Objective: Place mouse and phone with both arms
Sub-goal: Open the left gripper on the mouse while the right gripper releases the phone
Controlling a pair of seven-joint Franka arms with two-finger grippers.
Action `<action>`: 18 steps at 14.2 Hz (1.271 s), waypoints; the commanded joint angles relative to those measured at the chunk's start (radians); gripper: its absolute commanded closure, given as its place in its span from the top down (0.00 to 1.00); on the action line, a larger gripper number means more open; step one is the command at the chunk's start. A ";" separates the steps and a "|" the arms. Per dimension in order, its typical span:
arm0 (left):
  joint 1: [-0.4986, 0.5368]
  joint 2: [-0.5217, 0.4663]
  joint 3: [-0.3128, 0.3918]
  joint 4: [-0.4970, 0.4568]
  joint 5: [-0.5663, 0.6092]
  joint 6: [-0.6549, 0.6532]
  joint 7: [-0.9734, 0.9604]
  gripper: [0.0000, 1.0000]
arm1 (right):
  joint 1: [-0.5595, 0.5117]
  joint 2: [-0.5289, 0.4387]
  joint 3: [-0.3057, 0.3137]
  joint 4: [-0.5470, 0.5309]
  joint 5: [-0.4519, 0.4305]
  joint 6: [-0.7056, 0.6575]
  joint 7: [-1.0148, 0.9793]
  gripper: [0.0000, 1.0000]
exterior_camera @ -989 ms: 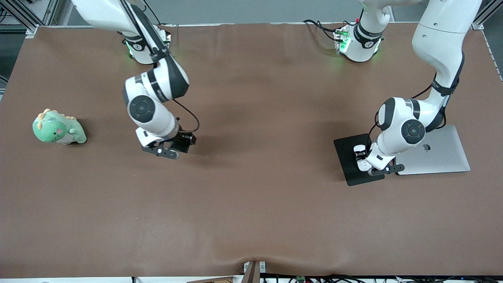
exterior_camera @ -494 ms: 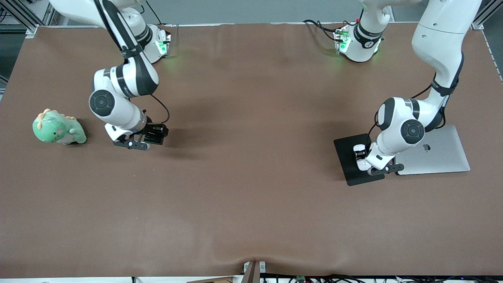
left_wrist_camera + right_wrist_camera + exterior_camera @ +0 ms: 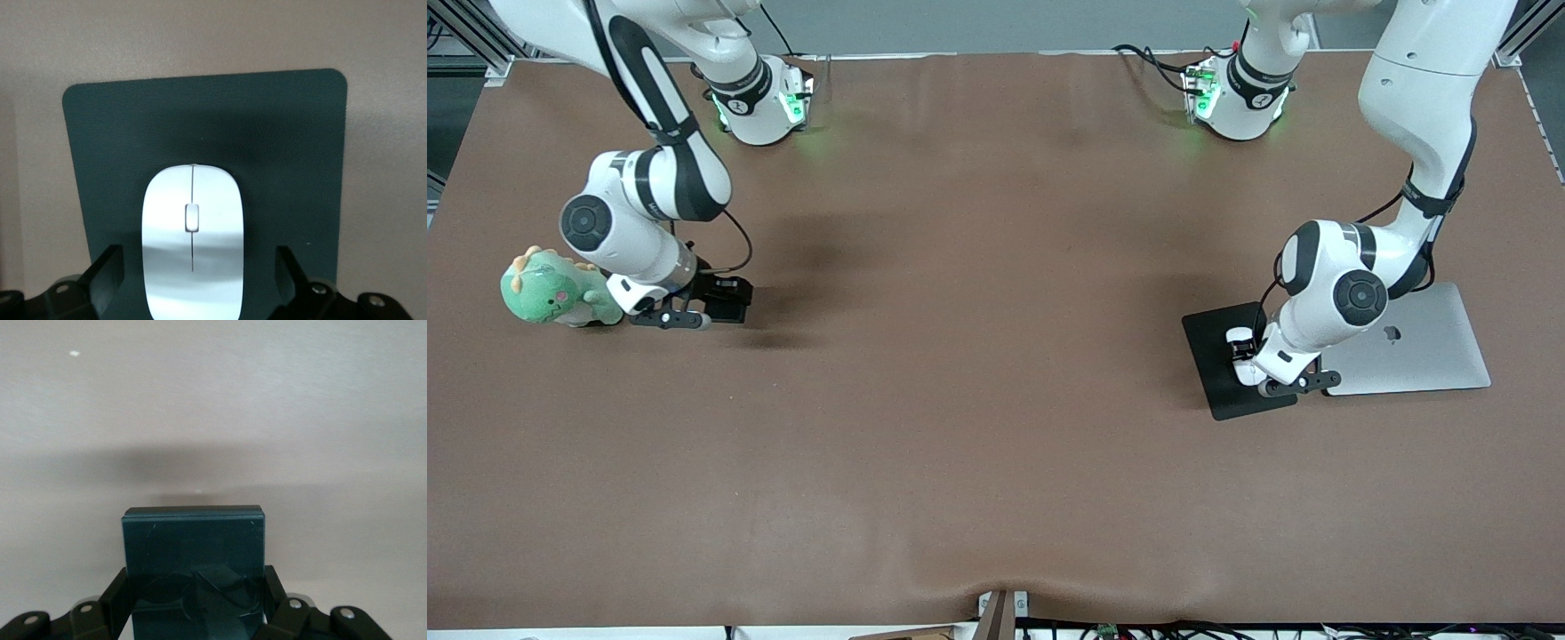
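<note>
The white mouse (image 3: 192,240) lies on the black mouse pad (image 3: 287,133). My left gripper (image 3: 198,270) is low over it, open, with one finger on each side and a gap to each. In the front view the left gripper (image 3: 1285,385) is over the mouse pad (image 3: 1209,342) and the mouse is partly hidden under the hand. My right gripper (image 3: 195,590) is shut on the black phone (image 3: 193,553), held above the brown table. In the front view the right gripper (image 3: 667,318) is beside the green toy, and the phone is partly hidden under the hand.
A green dinosaur plush (image 3: 551,293) sits at the right arm's end of the table, right next to the right hand. A closed silver laptop (image 3: 1423,347) lies beside the mouse pad toward the left arm's end. The brown table cloth (image 3: 996,400) fills the middle.
My right arm has carried the phone toward its own end of the table, ending beside the green plush. The left arm has hardly moved.
</note>
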 commanded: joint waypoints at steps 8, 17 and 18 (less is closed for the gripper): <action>0.000 -0.058 -0.007 0.028 0.002 -0.013 -0.006 1.00 | -0.118 0.047 0.015 -0.124 -0.021 0.223 -0.159 0.00; 0.000 -0.104 -0.019 0.168 0.002 -0.243 -0.005 1.00 | -0.149 0.111 0.016 -0.114 -0.021 0.281 -0.201 1.00; 0.000 -0.118 -0.021 0.172 0.002 -0.266 -0.003 1.00 | -0.149 0.098 0.016 -0.110 -0.021 0.245 -0.201 1.00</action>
